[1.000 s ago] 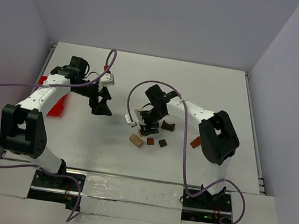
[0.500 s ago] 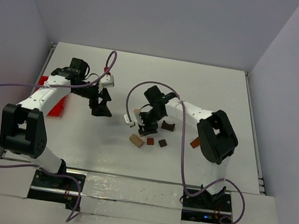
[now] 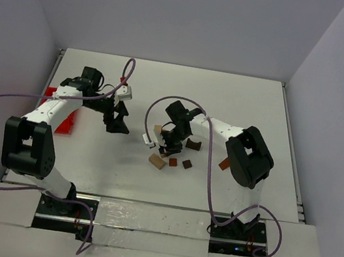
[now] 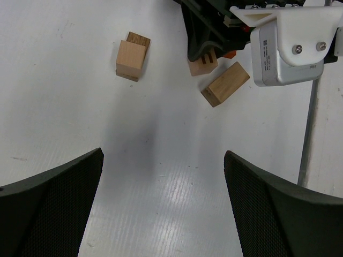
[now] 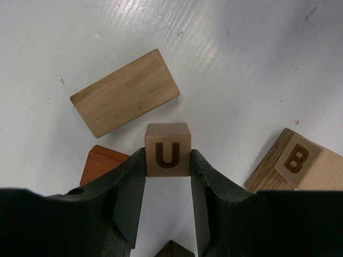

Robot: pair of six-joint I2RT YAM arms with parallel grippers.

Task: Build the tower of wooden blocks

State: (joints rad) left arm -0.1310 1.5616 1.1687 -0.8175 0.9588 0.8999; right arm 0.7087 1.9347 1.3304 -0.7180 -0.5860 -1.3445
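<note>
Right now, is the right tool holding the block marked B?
No, the right tool is clamped on the cube marked U, while the B block lies apart from it, untouched.

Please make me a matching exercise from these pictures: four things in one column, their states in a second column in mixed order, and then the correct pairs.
Things
1. light tan wooden cube marked U
2. long tan rectangular wooden block
3. reddish-brown wooden block
4. left gripper

States
A. open, with nothing between its fingers
B. partly hidden behind the right gripper
C. clamped by the right gripper
D. lying flat, untouched, fully in view

Pairs: 1-C, 2-D, 3-B, 4-A
</note>
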